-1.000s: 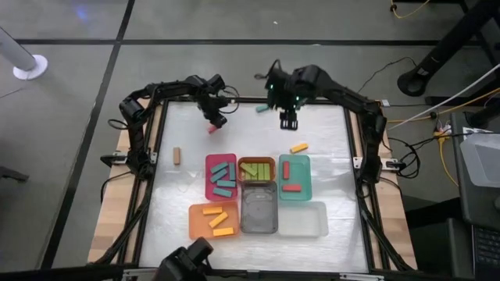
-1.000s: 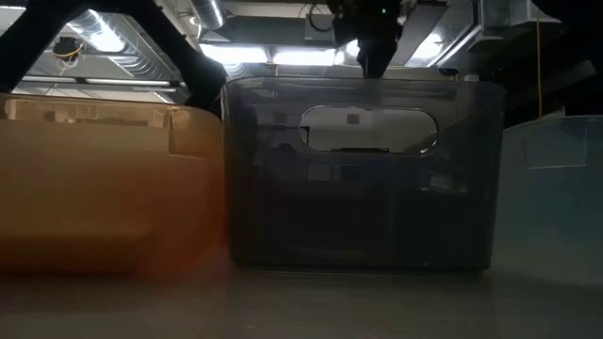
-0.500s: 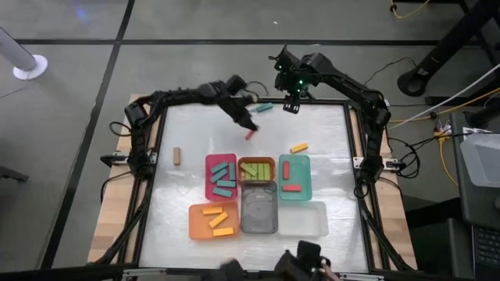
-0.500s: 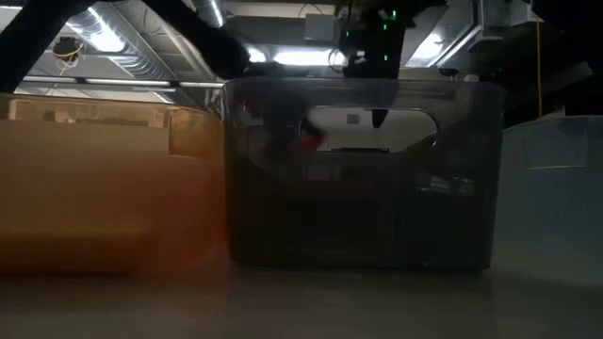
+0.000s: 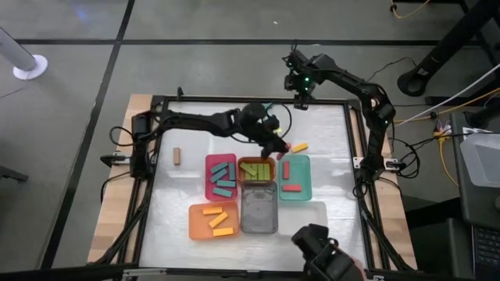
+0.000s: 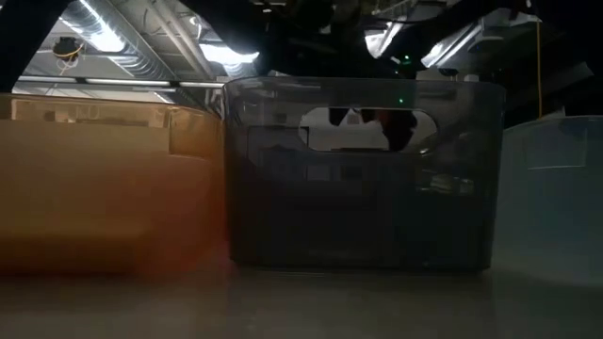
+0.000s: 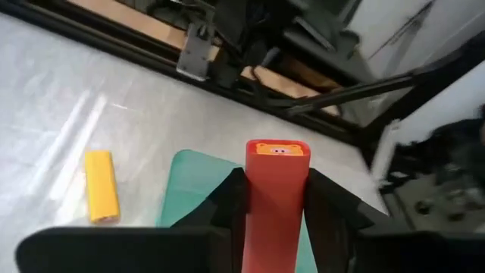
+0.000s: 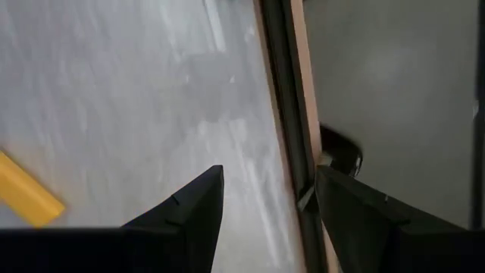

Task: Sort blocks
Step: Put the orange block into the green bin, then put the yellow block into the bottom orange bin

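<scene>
High view — teal tray (image 5: 303, 181), two red blocks (image 5: 290, 179) inside.

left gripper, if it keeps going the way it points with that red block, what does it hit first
Most likely something past the teal tray. The left gripper, shut on the red block, points out over the tray, more level than down, with the yellow block off to one side. Depth is hard to judge here.
</scene>
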